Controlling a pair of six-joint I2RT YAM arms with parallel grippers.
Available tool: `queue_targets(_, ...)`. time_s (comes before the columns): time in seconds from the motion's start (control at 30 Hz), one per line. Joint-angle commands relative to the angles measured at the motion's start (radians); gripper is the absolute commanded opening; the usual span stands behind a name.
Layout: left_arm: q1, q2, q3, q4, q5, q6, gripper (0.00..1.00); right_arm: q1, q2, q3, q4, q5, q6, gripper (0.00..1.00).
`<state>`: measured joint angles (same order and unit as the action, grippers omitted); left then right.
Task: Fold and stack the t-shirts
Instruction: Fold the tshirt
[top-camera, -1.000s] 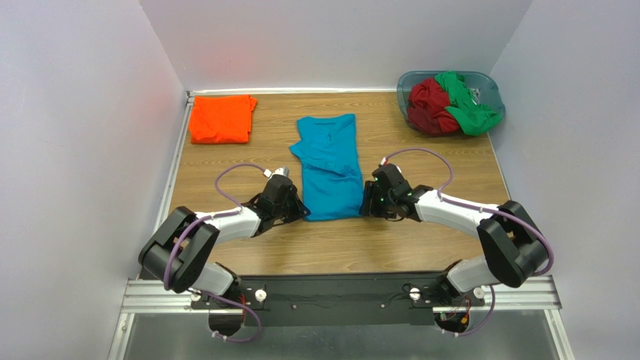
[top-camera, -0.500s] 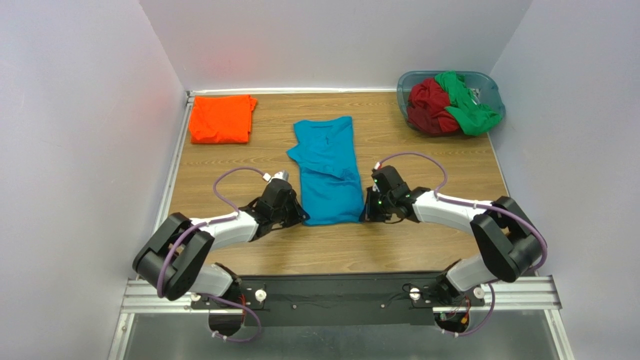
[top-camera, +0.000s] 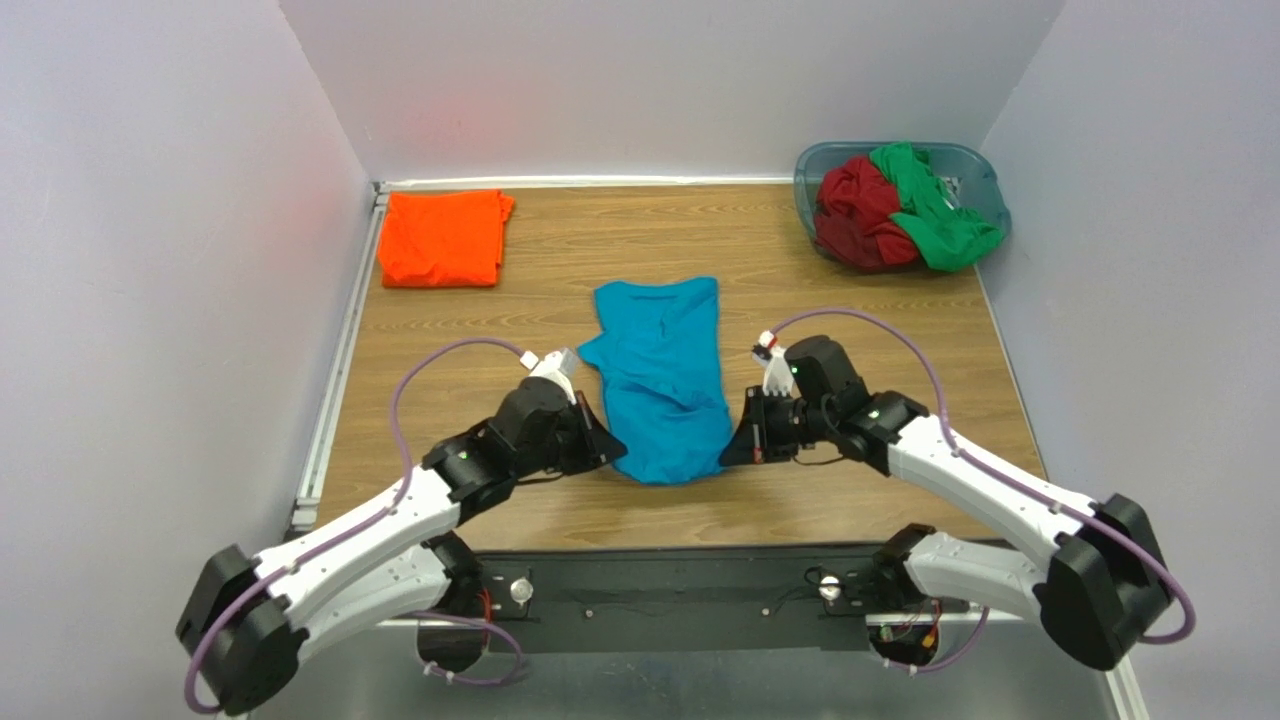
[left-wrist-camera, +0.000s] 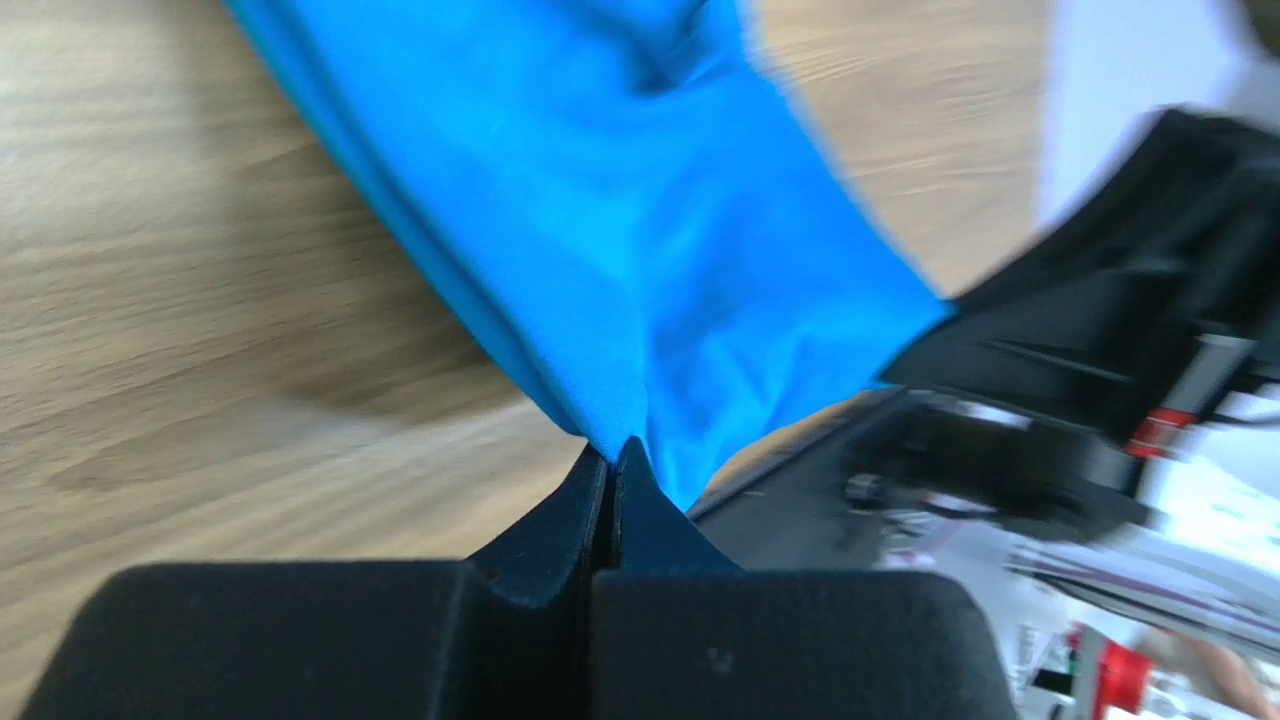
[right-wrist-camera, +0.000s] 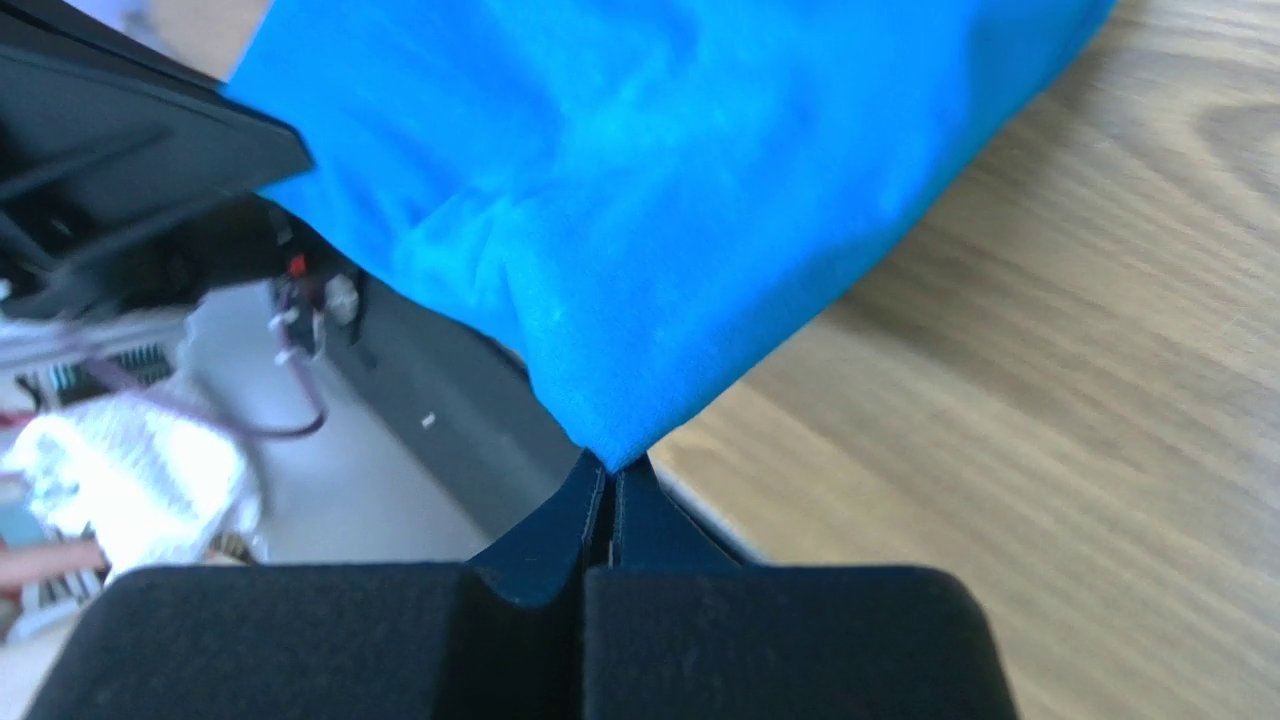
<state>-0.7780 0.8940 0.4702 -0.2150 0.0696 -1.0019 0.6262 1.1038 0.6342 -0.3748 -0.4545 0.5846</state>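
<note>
The teal-blue t-shirt (top-camera: 661, 375) sits mid-desk, its long axis running from the near edge toward the back wall with a slight lean to the left at the far end. That far end lies flat and square on the wood, and a sleeve flap pokes out on the left side about halfway along. The near end is gathered between the two arms. The left pincer (top-camera: 598, 447) is pressed together on the near-left corner, and the right pincer (top-camera: 736, 447) is pinching the near-right corner. The cloth sags in a rounded curve between them. Both wrist views show the tips closed tight with blue fabric bunching out from between them.

The orange t-shirt (top-camera: 443, 237) lies folded at the far-left corner of the desk (top-camera: 842, 330). The dark red t-shirt (top-camera: 860, 210) and the green t-shirt (top-camera: 935, 218) are heaped in the tub (top-camera: 980, 173) at the far right.
</note>
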Motion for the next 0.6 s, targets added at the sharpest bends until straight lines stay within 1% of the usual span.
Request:
queue_targets(0.0, -0.012, -0.164, 0.073, -0.15, -0.05, -0.021, 0.0, -0.003, -0.074, 0.113, -0.165, -0.073, -0.063, 0.01)
queue_targets(0.1, -0.013, -0.225, 0.116, -0.196, -0.06, -0.018, 0.0, -0.003, -0.107, 0.176, -0.2, -0.069, -0.066, 0.01)
queue_targets(0.13, -0.014, -0.233, 0.137, -0.207, -0.103, -0.018, 0.0, -0.002, -0.108, 0.189, -0.207, -0.064, -0.066, 0.01)
queue_targets(0.17, -0.014, -0.236, 0.146, -0.213, -0.114, -0.015, 0.0, -0.003, -0.105, 0.203, -0.213, -0.038, -0.068, 0.01)
queue_targets(0.2, -0.014, -0.239, 0.162, -0.211, -0.157, -0.011, 0.0, -0.003, -0.102, 0.222, -0.217, -0.023, -0.071, 0.01)
queue_targets(0.23, -0.014, -0.239, 0.165, -0.198, -0.175, -0.009, 0.0, -0.003, -0.096, 0.232, -0.217, 0.031, -0.068, 0.01)
queue_targets(0.4, -0.012, -0.185, 0.205, -0.17, -0.281, -0.004, 0.0, -0.003, 0.001, 0.288, -0.214, 0.14, -0.057, 0.01)
queue_targets(0.43, -0.01, -0.176, 0.229, -0.196, -0.324, -0.016, 0.0, -0.002, 0.017, 0.31, -0.214, 0.145, -0.06, 0.01)
queue_targets(0.5, -0.004, -0.15, 0.242, -0.207, -0.362, -0.026, 0.0, -0.003, 0.047, 0.332, -0.207, 0.154, -0.063, 0.01)
queue_targets(0.57, 0.008, -0.136, 0.24, -0.196, -0.364, -0.029, 0.0, -0.003, 0.08, 0.35, -0.193, 0.139, -0.068, 0.01)
